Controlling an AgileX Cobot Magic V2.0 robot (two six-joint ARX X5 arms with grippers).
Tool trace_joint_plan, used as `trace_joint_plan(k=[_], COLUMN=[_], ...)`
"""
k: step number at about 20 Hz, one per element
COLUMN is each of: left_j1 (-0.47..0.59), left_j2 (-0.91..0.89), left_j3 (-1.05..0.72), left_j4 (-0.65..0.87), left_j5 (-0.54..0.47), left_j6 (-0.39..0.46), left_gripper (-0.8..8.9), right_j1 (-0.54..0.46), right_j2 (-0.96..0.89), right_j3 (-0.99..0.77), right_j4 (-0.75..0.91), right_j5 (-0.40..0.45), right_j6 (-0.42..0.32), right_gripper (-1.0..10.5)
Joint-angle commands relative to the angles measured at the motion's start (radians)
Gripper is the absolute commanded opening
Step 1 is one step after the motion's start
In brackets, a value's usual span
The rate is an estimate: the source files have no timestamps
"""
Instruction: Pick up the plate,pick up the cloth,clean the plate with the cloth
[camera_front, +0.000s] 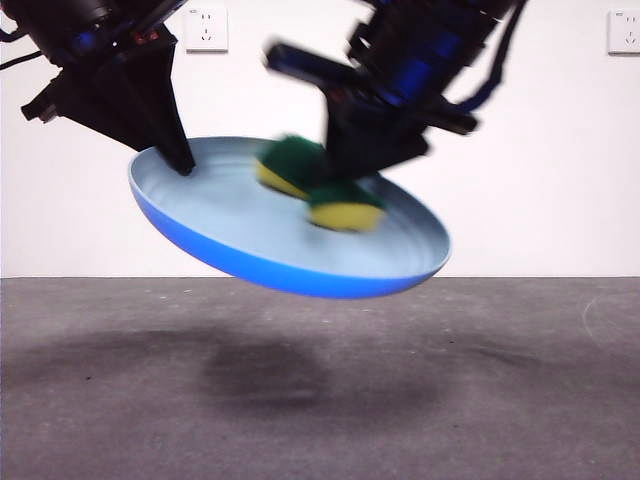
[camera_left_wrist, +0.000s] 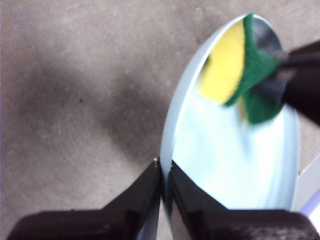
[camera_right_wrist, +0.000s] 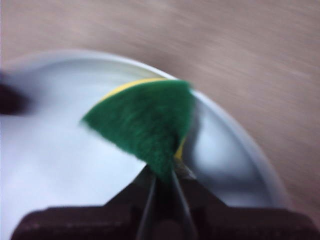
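White wall w/ sockets behind, grey table below — nothing else on it in view.

The plate hangs tilted well above the table, pinched at its rim by the left gripper, jaws nearly closed w/ only the rim between them. The right gripper is clamped narrow on the cloth, green side toward its camera, yellow foam facing the plate's inner face. Cloth looks blurred in front view, so wiping is prob. under way.

To do it well: keep the foam pressed flat, light pressure, sweep across the bowl — don't lever the plate out of the rim pinch, and stay off the left jaws.
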Motion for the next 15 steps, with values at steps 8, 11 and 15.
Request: trace_joint_plan(k=[8,11,15], left_j1=[-0.001,0.049,0.116], left_j2=[0.007,0.081,0.226], left_j3=[0.005,0.005,0.005], left_j4=[0.132,0.143,0.187], left_j5=[-0.201,-0.269,-0.269], left_j6=[0.049,0.08,0.08], left_gripper=[-0.08,-0.08,-0.08], right_j1=[0.06,0.058,0.055], right_j2=[-0.017,-0.097,-0.232], right_j3=[-0.01,-0.01,-0.01], right_j4=[-0.038,-0.04,-0.146], right_j5=[-0.163,-0.137,0.028], right_j6=[0.044,0.044,0.039], right_gripper=[-0.2,-0.2,-0.2])
